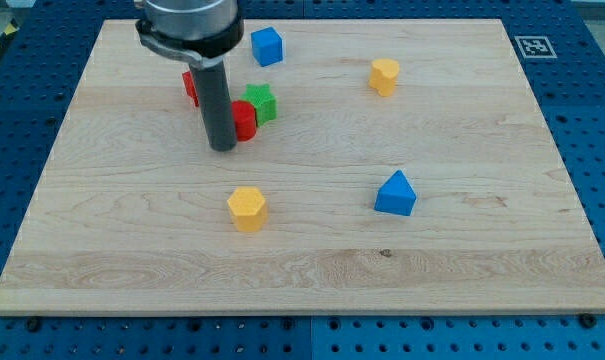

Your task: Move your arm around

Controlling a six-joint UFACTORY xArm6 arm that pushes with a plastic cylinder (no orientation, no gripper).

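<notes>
A red block (190, 86) is peeking out at the rod's left. My tip (222, 148), a bare rod gripping nothing, is touching the left side of another red block (244, 120), with a green star (262, 103) just beyond it. Lower down a yellow hexagon (247, 208) is sitting; a blue cube (267, 46) near the top; farther right a yellow block (384, 76) and a blue triangle (395, 194) are lying on the wooden board (482, 270)

wooden board (312, 270) centre | blue pegboard (22, 100) around it | marker tag (533, 46) upper right, perhaps printed
</notes>
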